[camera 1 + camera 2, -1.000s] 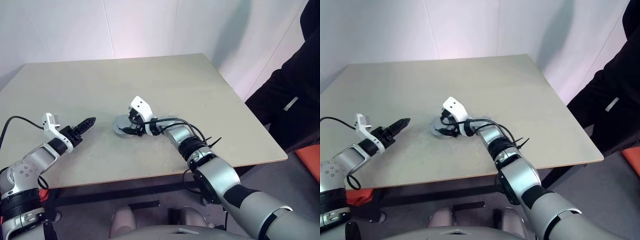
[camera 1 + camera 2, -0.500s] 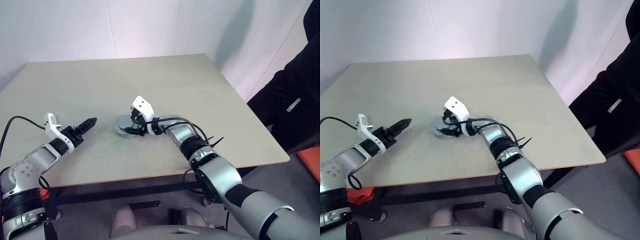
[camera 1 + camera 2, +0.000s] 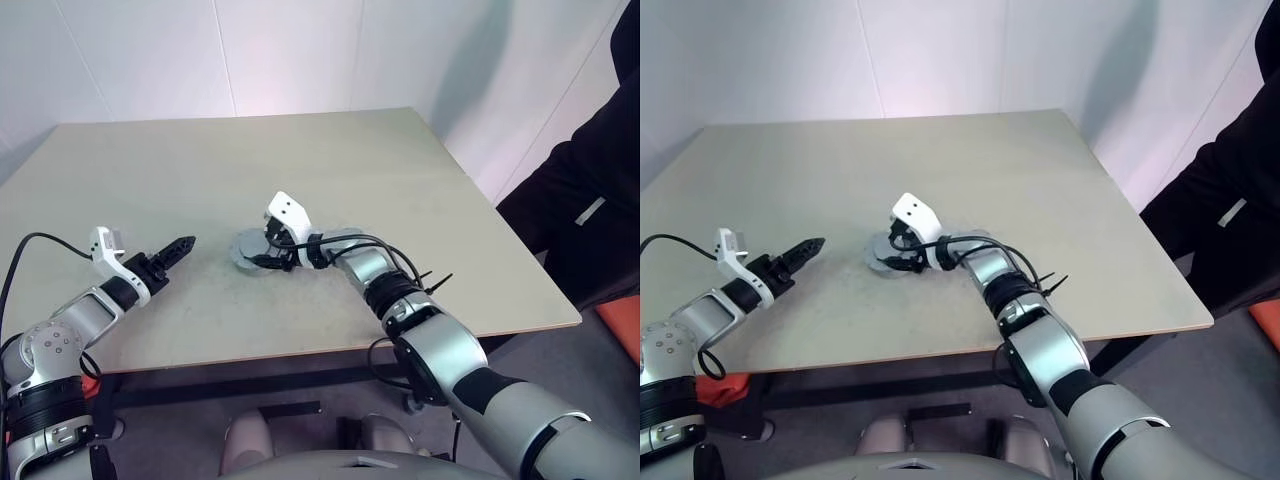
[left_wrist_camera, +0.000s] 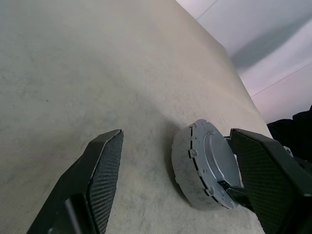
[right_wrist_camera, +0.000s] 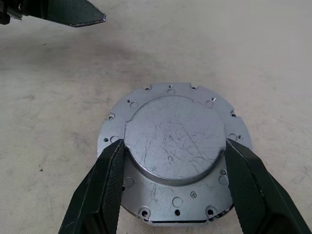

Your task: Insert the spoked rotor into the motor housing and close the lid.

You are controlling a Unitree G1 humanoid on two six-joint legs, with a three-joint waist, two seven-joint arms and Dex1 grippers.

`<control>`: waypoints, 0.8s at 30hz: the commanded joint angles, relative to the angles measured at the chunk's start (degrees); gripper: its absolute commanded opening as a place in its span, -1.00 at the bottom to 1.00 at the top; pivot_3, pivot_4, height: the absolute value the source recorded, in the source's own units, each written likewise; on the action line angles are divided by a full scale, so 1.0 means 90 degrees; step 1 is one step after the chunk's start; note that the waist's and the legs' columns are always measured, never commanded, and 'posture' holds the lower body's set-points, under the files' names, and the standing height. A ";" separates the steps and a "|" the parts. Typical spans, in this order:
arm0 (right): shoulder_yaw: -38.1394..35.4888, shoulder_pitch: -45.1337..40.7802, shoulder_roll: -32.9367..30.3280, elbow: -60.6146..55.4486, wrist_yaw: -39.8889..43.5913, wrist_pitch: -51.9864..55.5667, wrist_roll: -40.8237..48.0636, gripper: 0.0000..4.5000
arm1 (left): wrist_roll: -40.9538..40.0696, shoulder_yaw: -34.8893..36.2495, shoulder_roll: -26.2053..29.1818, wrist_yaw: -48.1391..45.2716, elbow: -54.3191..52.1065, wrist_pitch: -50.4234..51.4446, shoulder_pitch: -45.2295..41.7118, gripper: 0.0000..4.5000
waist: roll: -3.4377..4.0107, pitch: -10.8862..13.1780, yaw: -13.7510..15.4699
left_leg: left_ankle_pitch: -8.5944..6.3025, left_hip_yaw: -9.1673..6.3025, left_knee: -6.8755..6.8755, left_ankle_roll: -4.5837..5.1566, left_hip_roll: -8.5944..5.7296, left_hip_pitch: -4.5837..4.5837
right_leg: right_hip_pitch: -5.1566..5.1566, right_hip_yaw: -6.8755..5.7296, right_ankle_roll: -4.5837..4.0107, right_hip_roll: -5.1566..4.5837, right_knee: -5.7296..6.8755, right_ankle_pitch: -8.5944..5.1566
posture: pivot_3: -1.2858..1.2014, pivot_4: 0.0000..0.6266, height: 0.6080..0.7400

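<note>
in the right wrist view, right gripper [image 5: 170, 161] clasps the lid [image 5: 173, 146]; left gripper [image 3: 183, 243] open

- I find no text, label, brand, number or sign that I can read anywhere in these views.
- The lid [image 5: 173, 146] in front of me carries only scratches and small screw holes, no marking.
- The table [image 3: 300, 160] shows a plain bare surface, with nothing printed on it.
</note>
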 commanded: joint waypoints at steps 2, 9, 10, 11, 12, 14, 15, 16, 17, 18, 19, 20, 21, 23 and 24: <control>0.0106 0.0103 -0.0063 0.0080 -0.0106 0.0070 -0.0213 0.35 | -0.0024 0.0031 0.0025 -0.0072 -0.0130 -0.0062 -0.0077 0.65 | 0.0000 0.0000 0.0000 | 0.0000 0.0000 0.0000 0.0000 0.0000 0.0001 | 0.0001 0.0000 0.0000 0.0000 0.0000 0.0000 | 0.03 -1.00 1.00; 0.0049 0.0022 0.0064 0.0388 -0.0332 0.0353 -0.0222 0.35 | -0.0047 0.0039 0.0008 -0.0034 -0.0180 -0.0030 -0.0072 0.65 | 0.0001 0.0000 -0.0007 | 0.0000 0.0000 0.0001 0.0000 0.0001 0.0021 | 0.0021 0.0000 0.0024 0.0000 0.0000 -0.0014 | 0.03 -1.00 1.00; 0.0042 0.0010 0.0070 0.0415 -0.0323 0.0385 -0.0218 0.35 | -0.0049 0.0039 0.0005 -0.0030 -0.0186 -0.0028 -0.0071 0.65 | 0.0001 0.0000 -0.0007 | 0.0000 0.0000 0.0001 0.0000 0.0001 0.0028 | 0.0026 0.0000 0.0040 0.0000 0.0000 -0.0023 | 0.03 -1.00 1.00; 0.0032 -0.0005 0.0070 0.0448 -0.0316 0.0403 -0.0215 0.35 | -0.0049 0.0040 -0.0001 -0.0024 -0.0191 -0.0028 -0.0073 0.65 | 0.0002 0.0001 -0.0007 | 0.0000 0.0000 0.0001 0.0000 0.0000 0.0035 | 0.0033 0.0001 0.0043 0.0000 0.0000 -0.0025 | 0.03 -1.00 1.00; 0.0027 -0.0018 0.0066 0.0477 -0.0315 0.0412 -0.0220 0.35 | -0.0052 0.0044 -0.0005 -0.0020 -0.0199 -0.0026 -0.0071 0.65 | 0.0003 0.0001 -0.0006 | 0.0000 0.0000 0.0001 0.0000 0.0000 0.0045 | 0.0042 0.0001 0.0044 0.0000 0.0000 -0.0026 | 0.03 -1.00 1.00; 0.0045 -0.0042 0.0032 0.0530 -0.0288 0.0424 -0.0256 0.35 | -0.0056 0.0048 -0.0016 -0.0011 -0.0211 -0.0022 -0.0069 0.65 | 0.0005 0.0003 -0.0005 | -0.0001 0.0000 0.0000 0.0000 0.0000 0.0068 | 0.0064 0.0001 0.0047 0.0000 -0.0002 -0.0027 | 0.03 -1.00 1.00; 0.0061 -0.0048 0.0012 0.0543 -0.0265 0.0427 -0.0274 0.35 | -0.0060 0.0051 -0.0019 -0.0006 -0.0217 -0.0019 -0.0066 0.65 | 0.0006 0.0003 -0.0005 | -0.0001 -0.0001 0.0000 0.0000 0.0000 0.0073 | 0.0070 0.0001 0.0048 0.0000 -0.0007 -0.0028 | 0.03 -1.00 1.00; 0.0065 -0.0053 -0.0008 0.0551 -0.0241 0.0425 -0.0280 0.35 | -0.0063 0.0053 -0.0021 -0.0002 -0.0221 -0.0017 -0.0065 0.65 | 0.0006 0.0003 -0.0005 | -0.0001 -0.0001 -0.0002 0.0000 0.0000 0.0074 | 0.0072 0.0001 0.0048 0.0000 -0.0012 -0.0028 | 0.03 -1.00 1.00; 0.0062 -0.0059 -0.0027 0.0550 -0.0213 0.0429 -0.0275 0.35 | -0.0064 0.0055 -0.0023 0.0000 -0.0223 -0.0017 -0.0065 0.65 | 0.0005 0.0002 -0.0005 | -0.0001 -0.0001 -0.0002 0.0000 -0.0001 0.0074 | 0.0074 0.0001 0.0048 0.0000 -0.0015 -0.0028 | 0.03 -1.00 1.00; 0.0056 -0.0066 -0.0049 0.0541 -0.0175 0.0437 -0.0266 0.35 | -0.0065 0.0056 -0.0025 0.0003 -0.0223 -0.0017 -0.0066 0.65 | 0.0005 0.0002 -0.0005 | -0.0001 -0.0001 -0.0002 0.0001 -0.0001 0.0074 | 0.0076 0.0001 0.0048 0.0000 -0.0018 -0.0028 | 0.03 -1.00 1.00; 0.0056 -0.0070 -0.0071 0.0525 -0.0126 0.0441 -0.0259 0.35 | -0.0065 0.0055 -0.0028 0.0005 -0.0223 -0.0018 -0.0067 0.65 | 0.0005 0.0002 -0.0004 | -0.0002 -0.0001 -0.0002 0.0001 -0.0002 0.0073 | 0.0077 0.0002 0.0048 0.0000 -0.0021 -0.0028 | 0.03 -1.00 1.00; 0.0070 -0.0068 -0.0100 0.0498 -0.0069 0.0434 -0.0265 0.35 | -0.0065 0.0054 -0.0030 0.0002 -0.0225 -0.0018 -0.0063 0.65 | 0.0005 0.0002 -0.0001 | -0.0002 -0.0001 -0.0002 0.0002 -0.0002 0.0073 | 0.0078 0.0003 0.0048 0.0000 -0.0023 -0.0028 | 0.03 -1.00 1.00; 0.0076 -0.0065 -0.0121 0.0466 -0.0017 0.0433 -0.0263 0.35 | -0.0063 0.0053 -0.0031 -0.0003 -0.0225 -0.0021 -0.0059 0.65 | 0.0005 0.0002 0.0002 | -0.0003 -0.0001 -0.0002 0.0003 -0.0003 0.0072 | 0.0080 0.0003 0.0048 0.0000 -0.0024 -0.0028 | 0.03 -1.00 1.00; 0.0103 -0.0059 -0.0148 0.0428 0.0028 0.0369 -0.0288 0.35 | -0.0058 0.0050 -0.0033 -0.0012 -0.0215 -0.0028 -0.0059 0.65 | 0.0005 0.0002 0.0013 | -0.0005 -0.0002 -0.0002 0.0008 -0.0004 0.0070 | 0.0081 0.0004 0.0048 0.0000 -0.0027 -0.0028 | 0.03 -1.00 1.00; 0.0154 -0.0050 -0.0170 0.0428 -0.0019 0.0227 -0.0357 0.35 | -0.0052 0.0043 -0.0039 -0.0015 -0.0206 -0.0033 -0.0065 0.65 | 0.0005 0.0002 0.0018 | -0.0006 -0.0002 -0.0004 0.0009 -0.0004 0.0069 | 0.0081 0.0004 0.0048 0.0000 -0.0029 -0.0028 | 0.03 -1.00 1.00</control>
